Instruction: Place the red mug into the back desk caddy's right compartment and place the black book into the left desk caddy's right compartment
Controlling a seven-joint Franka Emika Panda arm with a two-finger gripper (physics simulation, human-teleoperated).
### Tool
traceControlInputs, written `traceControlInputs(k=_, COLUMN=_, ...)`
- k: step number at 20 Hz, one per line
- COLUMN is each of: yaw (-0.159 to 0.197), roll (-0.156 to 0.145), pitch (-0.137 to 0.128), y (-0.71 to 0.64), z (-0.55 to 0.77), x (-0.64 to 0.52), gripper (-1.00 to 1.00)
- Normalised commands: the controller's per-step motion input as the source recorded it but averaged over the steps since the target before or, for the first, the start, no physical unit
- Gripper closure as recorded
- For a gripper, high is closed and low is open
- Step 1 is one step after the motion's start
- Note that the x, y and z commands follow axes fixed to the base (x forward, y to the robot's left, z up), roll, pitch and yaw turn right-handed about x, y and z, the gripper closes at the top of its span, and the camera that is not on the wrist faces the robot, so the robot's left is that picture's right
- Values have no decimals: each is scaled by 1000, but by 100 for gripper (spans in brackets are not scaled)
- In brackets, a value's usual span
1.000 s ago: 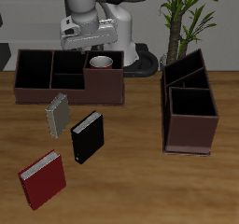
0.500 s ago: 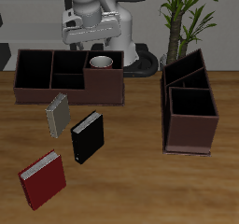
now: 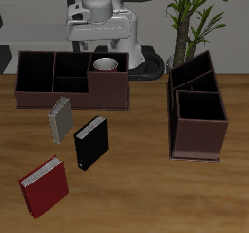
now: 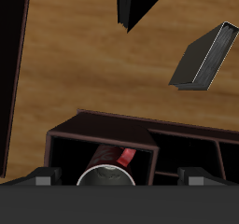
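The red mug stands upright in the end compartment of the back desk caddy; it also shows in the wrist view, directly under the gripper. My gripper hangs above the mug, clear of it, open and empty; its fingertips stand wide apart. The black book stands upright on the table nearer the front edge, and also shows in the wrist view. The left desk caddy stands at the table's side with empty compartments.
A grey book lies beside the black book and also shows in the wrist view. A red book lies near the front edge. A potted plant stands behind the left desk caddy.
The gripper has risen straight up from the mug and turned a little. The mug stays in the caddy; the books have not moved.
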Motion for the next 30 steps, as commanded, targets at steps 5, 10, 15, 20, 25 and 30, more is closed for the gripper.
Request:
traceControlInputs(k=5, yaw=-37, roll=-58, pitch=-53, y=48, z=209, x=351, gripper=-100)
traceControlInputs(k=10, yaw=-96, roll=-128, pitch=-17, y=-160, z=79, x=510, gripper=-100)
traceControlInputs(k=15, yaw=-54, roll=-31, pitch=-28, y=-93, z=36, x=461, gripper=-100)
traceControlInputs(k=20, yaw=-102, roll=30, pitch=-17, y=-35, z=-16, x=504, gripper=-100)
traceControlInputs(k=25, yaw=-58, roll=-1, pitch=-77, y=-61, z=20, x=385, gripper=-100)
traceControlInputs(k=30, yaw=-14, roll=12, pitch=-23, y=-163, z=-92, x=523, gripper=-100)
